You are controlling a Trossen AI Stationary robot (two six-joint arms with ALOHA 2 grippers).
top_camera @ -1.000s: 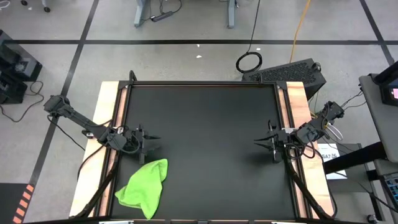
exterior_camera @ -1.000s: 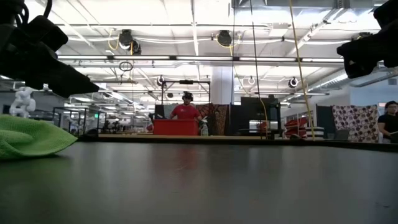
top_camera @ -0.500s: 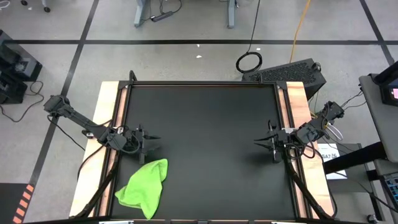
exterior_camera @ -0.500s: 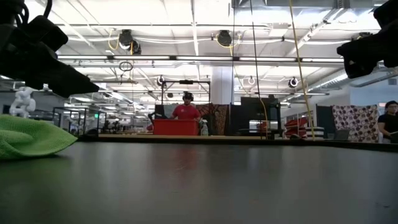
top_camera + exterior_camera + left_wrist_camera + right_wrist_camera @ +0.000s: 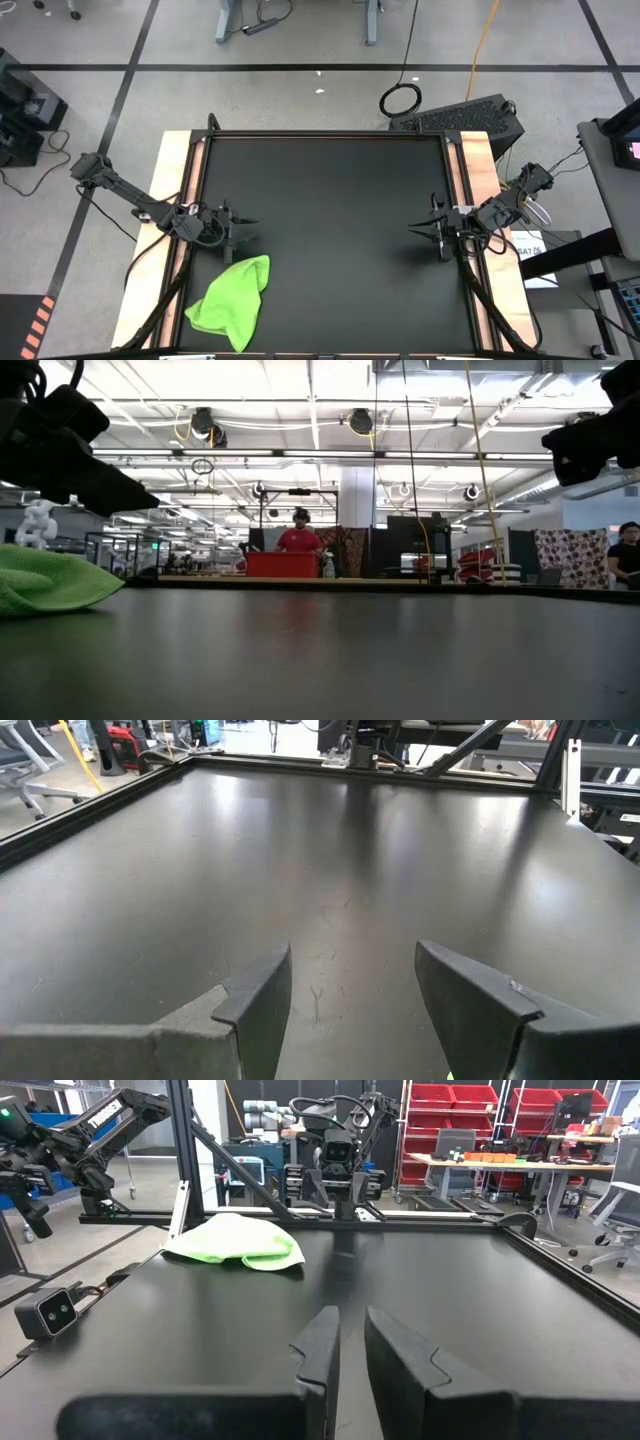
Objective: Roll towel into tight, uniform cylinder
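High view, near edge first: the towel (image 5: 232,300) lies crumpled at the lower left of the frame, close to the worktop (image 5: 330,190) front edge and its left rail, not rolled. It is a soft lime-green heap with loose folds and one lobe reaching toward the upper right.

Just above it in the frame, the left pincer (image 5: 243,229) hangs at the left rail, apart from the cloth. Its fingers (image 5: 255,1010) stand wide apart with only bare mat between them.

At the right middle of the frame the right pincer (image 5: 425,229) waits by the right rail. Its fingers (image 5: 322,1345) are nearly together, a thin slit between them, gripping nothing.

Open room: the whole centre and upper part of the matte black mat is free between the two arms. Pale wooden strips flank the mat; a dark raised frame borders it.

Against the earlier frames: no change. Towel, both arms and both pincers sit in the same places.

Far beyond the worktop, in the low view, a person (image 5: 299,533) in red stands behind a red bin (image 5: 277,564).
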